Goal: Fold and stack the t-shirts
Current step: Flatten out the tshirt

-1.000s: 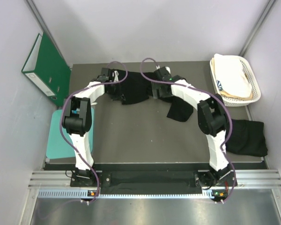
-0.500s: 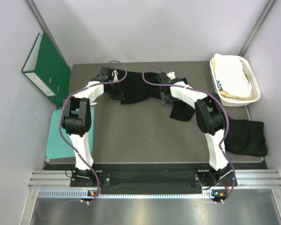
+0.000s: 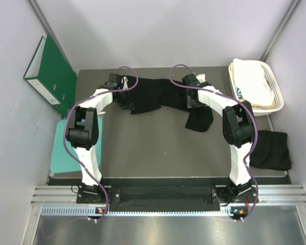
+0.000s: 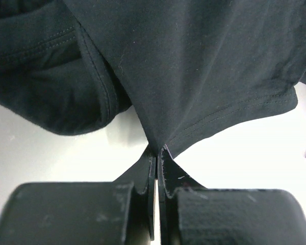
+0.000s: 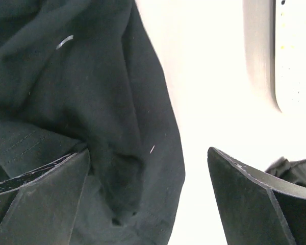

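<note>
A black t-shirt (image 3: 153, 94) lies crumpled across the far part of the table, with one end trailing down toward the middle right. My left gripper (image 3: 128, 96) is at its left end. In the left wrist view the left gripper (image 4: 157, 150) is shut on a hemmed corner of that t-shirt (image 4: 204, 61). My right gripper (image 3: 193, 98) is over the shirt's right part. In the right wrist view it (image 5: 148, 150) stands wide open, with a fold of black cloth (image 5: 92, 102) lying against its left finger (image 5: 41, 194). A second black t-shirt (image 3: 270, 150) lies bunched at the table's right edge.
A white plastic basket (image 3: 275, 104) with cream cloth stands at the back right. A green binder (image 3: 48, 74) leans on the left wall. A teal mat (image 3: 58, 148) lies left of the table. Both arms arch over the table's sides.
The right gripper has moved to the right along the far side of the table, and the black shirt lies much as it did. The left gripper has stayed put, still shut on the cloth.
</note>
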Controlling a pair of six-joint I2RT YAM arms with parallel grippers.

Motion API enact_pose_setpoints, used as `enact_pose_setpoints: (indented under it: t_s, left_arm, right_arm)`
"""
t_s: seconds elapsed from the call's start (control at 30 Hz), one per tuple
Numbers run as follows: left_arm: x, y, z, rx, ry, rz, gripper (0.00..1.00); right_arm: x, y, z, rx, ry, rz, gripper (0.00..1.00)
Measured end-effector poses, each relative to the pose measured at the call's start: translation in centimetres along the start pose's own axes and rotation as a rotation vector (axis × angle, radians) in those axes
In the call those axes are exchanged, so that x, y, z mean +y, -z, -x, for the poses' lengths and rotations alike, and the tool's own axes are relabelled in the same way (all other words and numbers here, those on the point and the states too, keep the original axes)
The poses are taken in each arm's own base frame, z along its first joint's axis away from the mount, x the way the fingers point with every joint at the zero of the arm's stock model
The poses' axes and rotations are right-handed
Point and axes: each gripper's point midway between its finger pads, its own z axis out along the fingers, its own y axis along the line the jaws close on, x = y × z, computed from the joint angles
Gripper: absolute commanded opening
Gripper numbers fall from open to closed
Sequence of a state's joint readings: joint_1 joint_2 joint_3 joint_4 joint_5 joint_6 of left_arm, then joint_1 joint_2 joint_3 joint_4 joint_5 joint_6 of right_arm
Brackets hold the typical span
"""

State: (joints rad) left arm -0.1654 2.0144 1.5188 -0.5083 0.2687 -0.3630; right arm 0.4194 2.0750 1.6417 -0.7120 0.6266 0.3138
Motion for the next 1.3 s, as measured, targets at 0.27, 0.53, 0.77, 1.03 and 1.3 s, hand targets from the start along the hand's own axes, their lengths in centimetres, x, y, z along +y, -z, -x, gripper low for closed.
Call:
enact_pose_setpoints:
  t_s: [0.27, 0.53, 0.77, 1.03, 1.3]
  left_arm:
    - [0.2, 0.3, 0.0, -0.005, -0.001, 0.012, 0.0]
    - [0.5, 0.2, -0.3, 0.003, -0.004, 0.026, 0.0]
    - [0.7, 0.2, -0.5, 0.01, -0.013, 0.03, 0.0]
    - [0.7, 0.3, -0.6, 0.011, -0.017, 0.034, 0.0]
    - [0.8, 0.3, -0.6, 0.011, -0.019, 0.037, 0.0]
  right_arm:
    - [1.1, 1.3, 1.8, -0.053, -0.029, 0.124, 0.99]
    - [1.7, 5.6, 6.0, -0.194, -0.097, 0.262, 1.0]
    - [3.9, 6.1, 6.7, -0.191, -0.085, 0.346, 0.93]
    - [7.6, 5.0, 5.0, -0.128, -0.038, 0.419, 0.75]
    - [9.1, 2.7, 3.4, -0.067, -0.021, 0.411, 0.38]
